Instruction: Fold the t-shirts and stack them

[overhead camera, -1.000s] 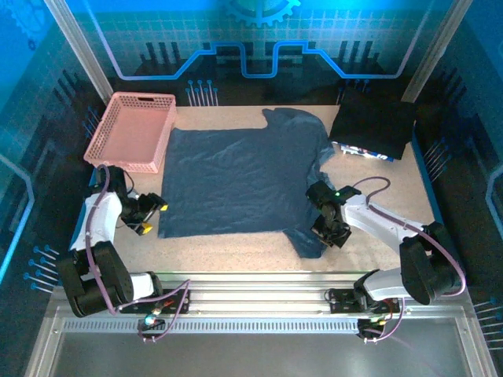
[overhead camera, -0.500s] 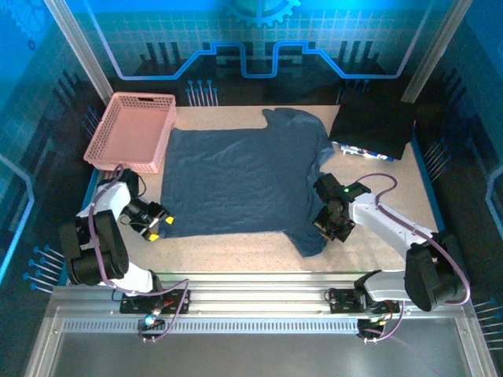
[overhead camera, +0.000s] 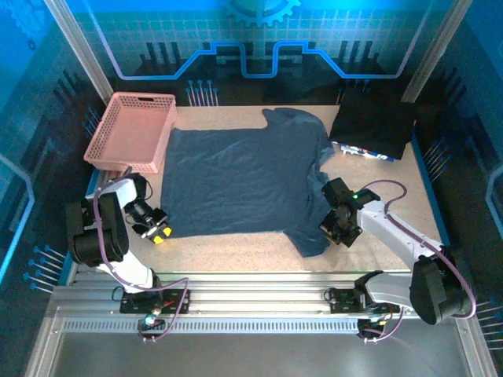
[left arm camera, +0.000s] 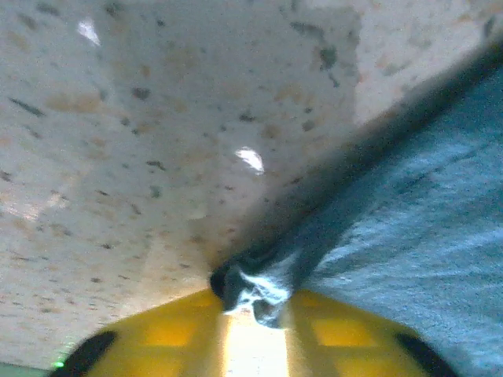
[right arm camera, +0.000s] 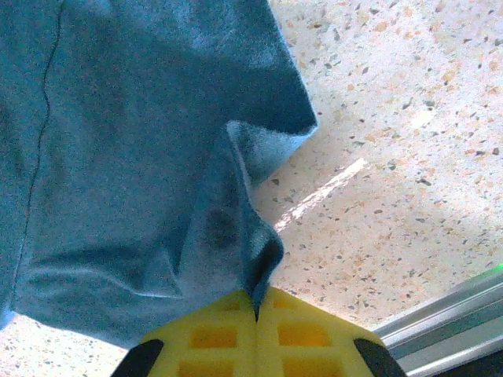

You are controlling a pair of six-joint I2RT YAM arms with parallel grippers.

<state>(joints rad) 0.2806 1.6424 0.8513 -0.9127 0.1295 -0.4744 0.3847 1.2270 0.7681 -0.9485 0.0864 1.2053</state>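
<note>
Here, my left gripper [left arm camera: 251, 305] and right gripper [right arm camera: 256, 305] each pinch bunched edges of the soft, wrinkled slate-blue cloth t-shirt [overhead camera: 244, 177].

Left wrist view blurred; t-shirt [left arm camera: 409, 204] cut off at right edge, fingers [left arm camera: 173, 330] at bottom.

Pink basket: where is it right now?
The pink basket sits at the far-left corner of the table in the top view, just left of the t-shirt and beyond the left hand.
</note>
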